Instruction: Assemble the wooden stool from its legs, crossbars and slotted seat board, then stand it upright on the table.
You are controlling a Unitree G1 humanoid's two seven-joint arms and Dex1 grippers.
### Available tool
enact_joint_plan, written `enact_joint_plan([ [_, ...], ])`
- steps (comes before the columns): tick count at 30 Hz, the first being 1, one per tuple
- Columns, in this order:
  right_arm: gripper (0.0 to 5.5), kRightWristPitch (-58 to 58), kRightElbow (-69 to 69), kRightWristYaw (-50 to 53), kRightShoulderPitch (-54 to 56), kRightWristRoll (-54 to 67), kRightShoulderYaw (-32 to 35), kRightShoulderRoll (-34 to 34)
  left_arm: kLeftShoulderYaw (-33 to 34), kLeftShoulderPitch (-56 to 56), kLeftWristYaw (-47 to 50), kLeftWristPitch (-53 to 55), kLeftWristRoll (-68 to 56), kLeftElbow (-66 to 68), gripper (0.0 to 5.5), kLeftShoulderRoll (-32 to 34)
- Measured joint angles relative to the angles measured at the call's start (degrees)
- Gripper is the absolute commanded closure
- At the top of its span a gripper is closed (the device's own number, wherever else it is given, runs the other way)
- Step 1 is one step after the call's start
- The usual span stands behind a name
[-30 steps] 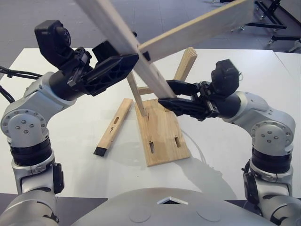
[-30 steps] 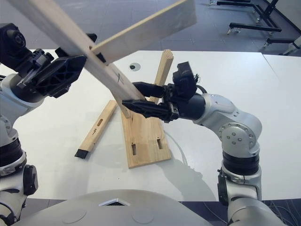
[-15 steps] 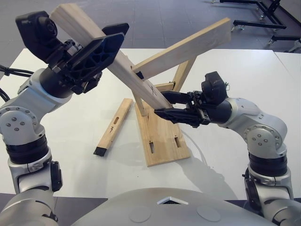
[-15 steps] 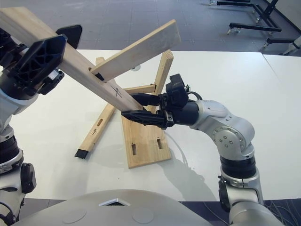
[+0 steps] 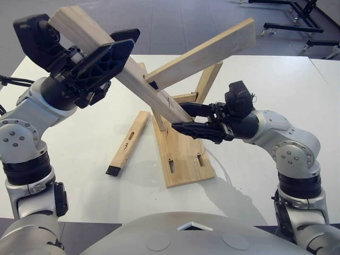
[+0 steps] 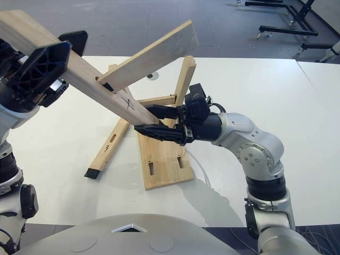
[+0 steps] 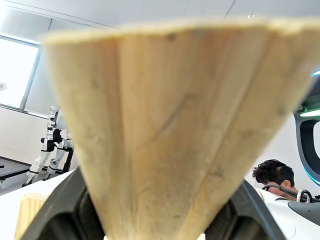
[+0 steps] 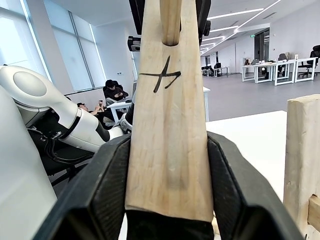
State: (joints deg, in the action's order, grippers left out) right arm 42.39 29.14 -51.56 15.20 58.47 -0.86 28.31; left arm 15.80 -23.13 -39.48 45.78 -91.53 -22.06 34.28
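A long wooden leg (image 5: 143, 85) marked with an X (image 8: 167, 125) hangs slanted above the table. My left gripper (image 5: 119, 53) is shut on its upper end (image 7: 175, 125). My right gripper (image 5: 180, 118) is shut on its lower end, well above the seat board. A wide crossbar (image 5: 212, 50) is plugged into the leg's slot and points up to the right. The slotted seat board (image 5: 186, 156) lies flat on the table. Two legs (image 5: 210, 79) stand tilted in its far end, joined by a short crossbar (image 5: 183, 98).
One loose leg (image 5: 126, 144) with a dark foot lies on the white table (image 5: 79, 159) left of the seat board. A shadow curves to the right of the board. Floor and black stands lie beyond the table's far edge.
The held leg with its crossbar has tilted and come down toward the seat board. My left gripper has moved back along with the leg's upper end, and my right gripper has shifted slightly left.
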Motion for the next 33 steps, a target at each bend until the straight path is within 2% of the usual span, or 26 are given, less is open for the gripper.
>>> enact_joint_plan([
  [6, 3.45, -0.07, 0.85, 0.39, -0.65, 0.75, 1.39, 1.42, 0.17, -0.01, -0.8, -0.03, 1.66, 0.65, 3.4, -1.29],
  [8, 2.87, -0.2, 1.16, 0.45, -0.95, 0.79, 1.43, 1.69, 0.23, 0.0, -0.95, -0.03, 1.96, 0.74, 3.44, -1.46],
  [10, 2.58, 0.06, 0.35, 0.64, -2.92, -0.71, 1.88, 3.99, 4.24, -0.03, -0.96, -2.36, 1.48, 2.54, 3.45, -1.7],
  [13, 2.1, 0.05, 0.29, 0.72, -3.11, -1.26, 1.65, 4.4, 4.42, -0.03, -0.97, -2.46, 1.28, 2.43, 3.45, -2.2],
  [16, 1.91, 0.04, 0.32, 0.47, -3.39, -1.28, 1.52, 4.98, 4.8, -0.03, -1.07, -2.54, 1.36, 2.44, 3.45, -2.28],
  [19, 1.91, -0.07, -0.07, -1.73, -5.79, -1.17, 5.61, 8.5, 5.84, 0.37, -5.11, -2.65, 5.02, 2.58, 3.46, 0.25],
  [21, 1.91, -0.1, -2.21, -4.02, -8.18, -0.7, 10.49, 11.36, 7.01, 1.49, -7.81, -3.47, 9.68, 2.62, 3.46, 2.84],
  [25, 1.91, -1.87, -9.32, -5.87, -10.83, 0.12, 23.07, 15.25, 6.54, 6.41, -10.99, -6.68, 18.39, 1.86, 3.46, 3.46],
  [28, 1.91, -5.07, -8.61, 1.74, -8.8, 0.78, 27.17, 12.02, 4.51, 10.4, -12.61, -7.83, 21.9, -1.43, 3.46, 2.6],
  [33, 1.91, -9.54, -4.97, 22.61, -1.53, -0.18, 27.43, 2.45, 1.92, 14.67, -13.17, -9.28, 24.8, -4.92, 3.46, 0.4],
])
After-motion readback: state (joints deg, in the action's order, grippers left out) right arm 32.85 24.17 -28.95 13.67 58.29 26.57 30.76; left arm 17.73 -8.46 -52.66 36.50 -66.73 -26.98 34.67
